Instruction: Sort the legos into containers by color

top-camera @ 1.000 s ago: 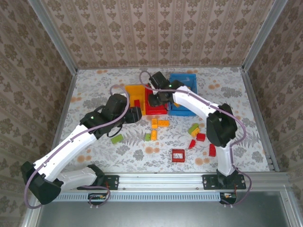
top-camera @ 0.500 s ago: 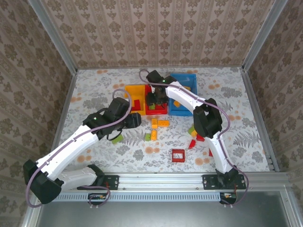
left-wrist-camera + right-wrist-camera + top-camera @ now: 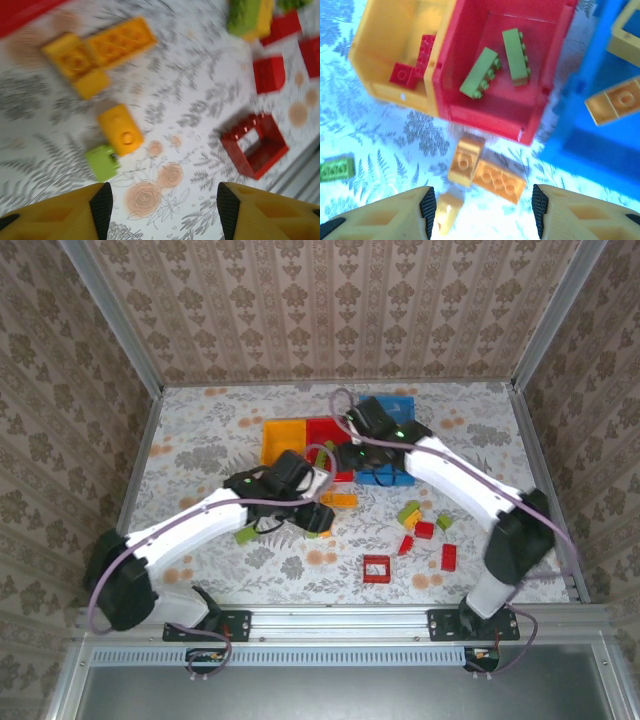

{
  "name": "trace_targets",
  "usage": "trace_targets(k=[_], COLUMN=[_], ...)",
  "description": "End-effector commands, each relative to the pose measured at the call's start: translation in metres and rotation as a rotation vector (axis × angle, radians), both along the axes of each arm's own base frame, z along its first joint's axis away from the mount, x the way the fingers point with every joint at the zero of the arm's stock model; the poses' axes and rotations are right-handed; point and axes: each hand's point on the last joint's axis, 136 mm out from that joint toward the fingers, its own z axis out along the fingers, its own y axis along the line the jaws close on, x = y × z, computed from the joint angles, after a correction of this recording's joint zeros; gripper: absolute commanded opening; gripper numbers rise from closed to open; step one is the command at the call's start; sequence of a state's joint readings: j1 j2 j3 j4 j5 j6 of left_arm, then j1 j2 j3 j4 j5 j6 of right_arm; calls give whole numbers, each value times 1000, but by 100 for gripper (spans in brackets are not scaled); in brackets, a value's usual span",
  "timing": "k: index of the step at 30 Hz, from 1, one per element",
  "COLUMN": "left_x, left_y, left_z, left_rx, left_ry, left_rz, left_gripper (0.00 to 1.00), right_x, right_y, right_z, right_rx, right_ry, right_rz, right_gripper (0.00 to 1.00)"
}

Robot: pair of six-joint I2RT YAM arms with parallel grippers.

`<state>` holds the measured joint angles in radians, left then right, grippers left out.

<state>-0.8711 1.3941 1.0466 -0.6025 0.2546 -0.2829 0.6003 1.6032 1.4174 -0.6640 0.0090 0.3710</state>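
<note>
Left pincer (image 3: 160, 212): released, nothing held; hung over a yellow brick (image 3: 120, 129) and a small green brick (image 3: 102, 162), which touch on the worktop (image 3: 190, 100).
Yellow bin (image 3: 375, 75): red bricks (image 3: 412, 70) inside.
Red bin (image 3: 485, 114): two long green bricks (image 3: 480, 72) inside.
Blue bin (image 3: 580, 150): orange pieces (image 3: 615, 102) inside.
Right pincer (image 3: 482, 210): released, empty; held above loose orange bricks (image 3: 492, 177) just in front of the red bin.
Step judged: reaching for the next brick. A descent and a closing on one brick are called for.
Worktop: floral print.
Room: patterned wallpaper (image 3: 330, 310), metal frame.
</note>
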Motion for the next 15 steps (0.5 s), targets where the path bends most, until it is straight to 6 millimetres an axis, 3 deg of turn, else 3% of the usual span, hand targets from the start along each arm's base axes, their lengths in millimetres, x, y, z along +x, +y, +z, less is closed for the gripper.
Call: trace_targets(k=[1,4,8,15], left_x=[-21,-31,-42,-61], left_y=[-41,-70,-102,-128], left_z=[5,-7,-21,-63], left_rx=[-39,-22,-8,104], left_ry=[-89,-140,-171,-203], left_rz=[-312,-437,-561,-740], left_gripper=[60,60,60,59], right_x=[-27,-63,-108,-165], right_y=[-29,-63,-102,-143], right_z=[-5,6,3,-1], right_rx=[27,64,93,162], right_ry=[-34,-54,-19,89], right_rz=[-61,-137,-241,-415], right_gripper=[56,56,57,63])
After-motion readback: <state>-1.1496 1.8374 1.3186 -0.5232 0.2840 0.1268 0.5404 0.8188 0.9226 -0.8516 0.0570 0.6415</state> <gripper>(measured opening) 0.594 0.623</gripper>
